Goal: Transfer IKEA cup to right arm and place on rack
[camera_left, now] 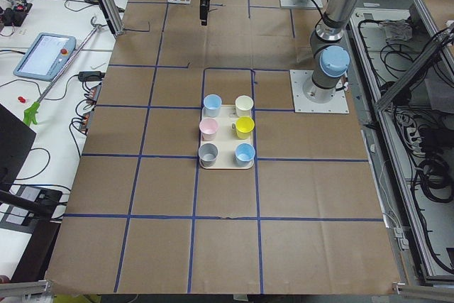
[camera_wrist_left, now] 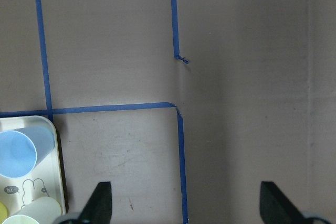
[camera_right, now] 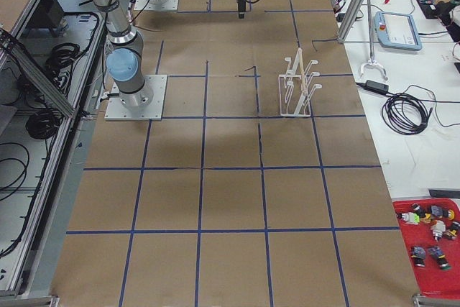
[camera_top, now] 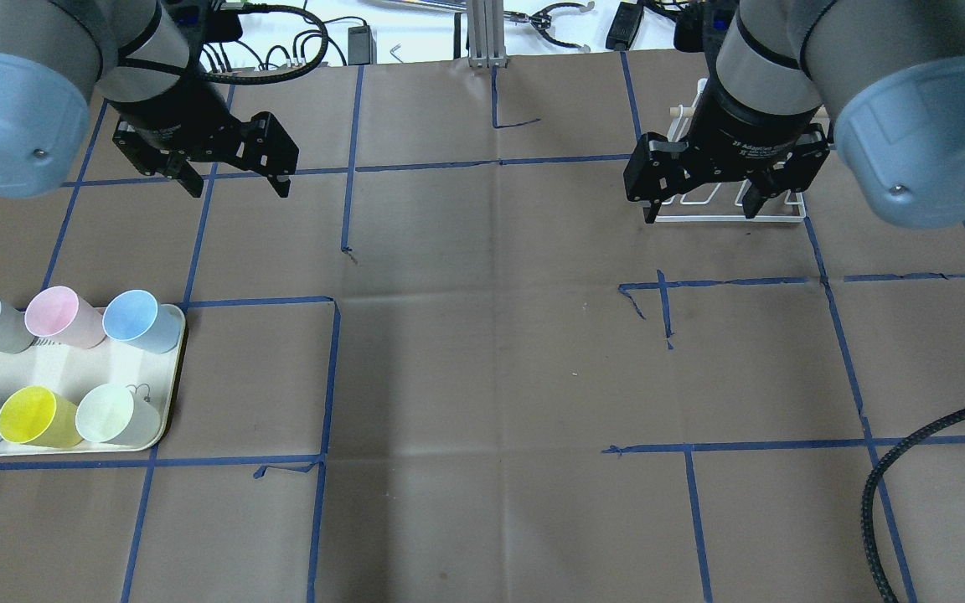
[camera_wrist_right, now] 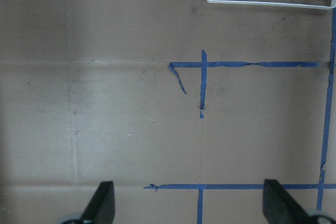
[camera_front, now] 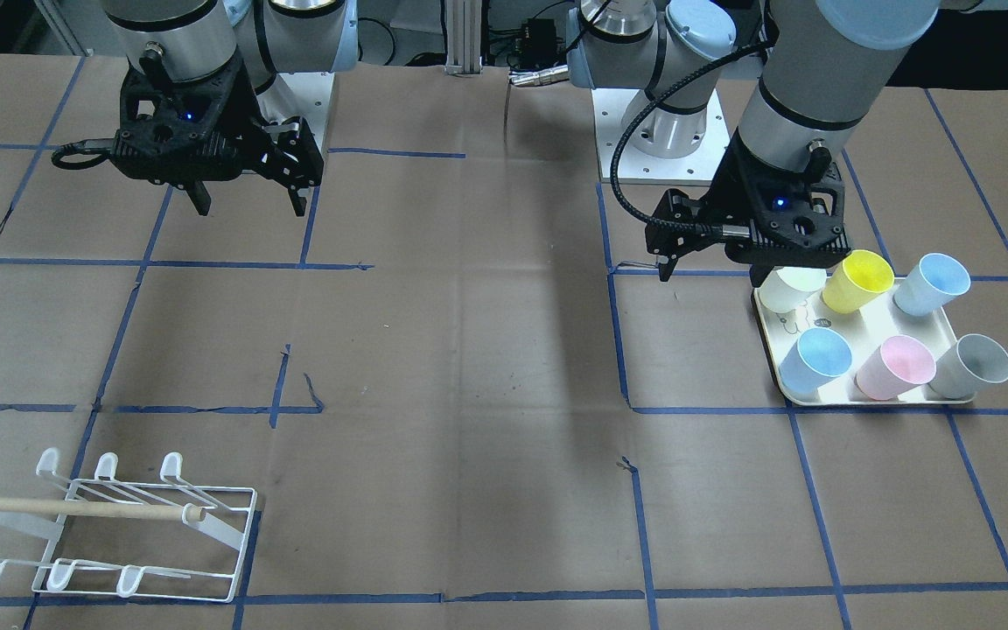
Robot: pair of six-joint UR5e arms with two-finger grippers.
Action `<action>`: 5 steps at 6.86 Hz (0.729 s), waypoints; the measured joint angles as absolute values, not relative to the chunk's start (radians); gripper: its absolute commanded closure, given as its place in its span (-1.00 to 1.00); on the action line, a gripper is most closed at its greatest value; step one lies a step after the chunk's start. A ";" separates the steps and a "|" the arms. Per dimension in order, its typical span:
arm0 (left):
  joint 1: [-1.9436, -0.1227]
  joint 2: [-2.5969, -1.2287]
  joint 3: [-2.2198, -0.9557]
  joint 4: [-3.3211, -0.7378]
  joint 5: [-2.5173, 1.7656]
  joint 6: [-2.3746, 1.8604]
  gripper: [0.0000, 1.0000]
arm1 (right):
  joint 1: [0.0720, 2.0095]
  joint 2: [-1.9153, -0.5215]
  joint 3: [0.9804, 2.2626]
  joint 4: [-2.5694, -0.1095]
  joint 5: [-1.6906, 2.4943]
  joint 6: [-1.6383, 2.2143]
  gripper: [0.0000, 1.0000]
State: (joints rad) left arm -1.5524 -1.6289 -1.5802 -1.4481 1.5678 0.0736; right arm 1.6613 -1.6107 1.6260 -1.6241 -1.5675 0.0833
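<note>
Both claws are spread wide, and nothing is held in either. The left gripper point(camera_top: 239, 188) is hung above the table point(camera_top: 491, 377), apart from the cream tray point(camera_top: 171, 368), where six IKEA cups point(camera_top: 28, 416) are stood upright, untouched. The right gripper point(camera_top: 700, 211) is raised near the white wire rack point(camera_front: 119, 511).

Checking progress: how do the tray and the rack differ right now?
The tray is solid cream and holds six cups; the rack is open white wire and holds none. The tray sits on the robot's left, the rack on its right. Both rest on the brown paper.
</note>
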 measured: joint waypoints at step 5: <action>-1.551 -1.620 -1.589 -1.444 1.567 0.076 -1.00 | 1.661 -1.611 1.626 -1.622 -1.569 0.084 -1.00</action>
State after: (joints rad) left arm -1.5505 -1.6204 -1.5893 -1.4442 1.5670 0.0765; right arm 1.6613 -1.6107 1.6258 -1.6216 -1.5691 0.0844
